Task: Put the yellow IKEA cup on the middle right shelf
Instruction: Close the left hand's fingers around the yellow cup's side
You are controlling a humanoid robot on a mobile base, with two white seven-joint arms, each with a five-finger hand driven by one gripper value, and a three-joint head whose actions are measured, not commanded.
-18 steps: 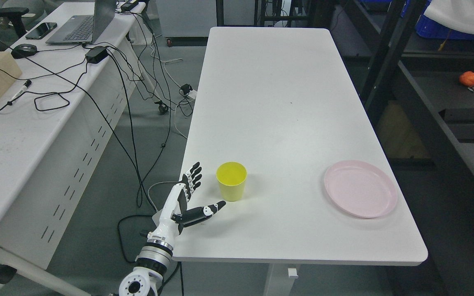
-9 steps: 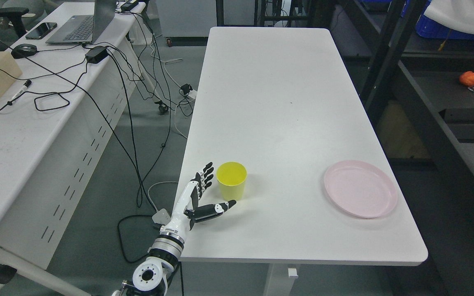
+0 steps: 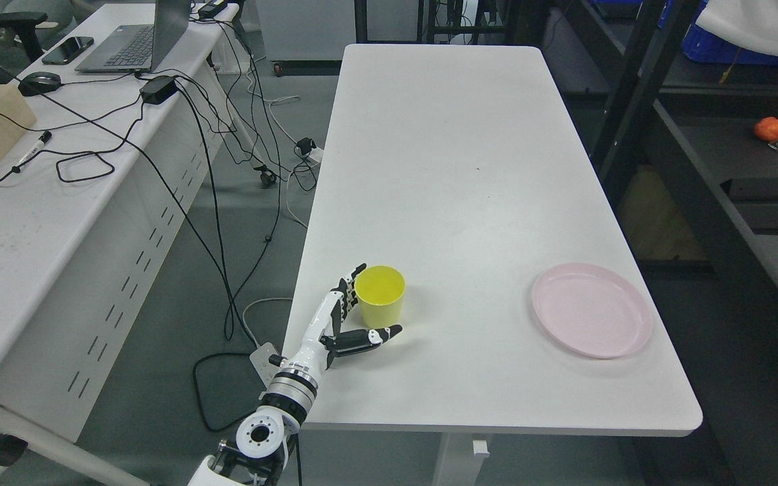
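White table (image 3: 456, 169) is carrying 2 items near its front edge: the cup (image 3: 380, 295), standing upright with its mouth up at front left, and a pink plate (image 3: 591, 318), well apart to the right. Dark shelving (image 3: 720, 202) is standing to the right of the table; the shelf levels are only partly showing.

Left hand (image 3: 355, 317) is reaching in from the lower left and is spread wide, holding nothing. Its fingers (image 3: 347, 291) are now lying against or just beside the cup's left wall, and the thumb (image 3: 369, 337) is stretching under the cup's near side. Over the last second the hand has been advancing from a position clearly left of the cup to this bracketing position. The cup itself has not shifted.

Assessment: the approach is ending and the closing of the grasp is due next. Lift and carry to the shelf are not yet begun. Right hand is not showing.
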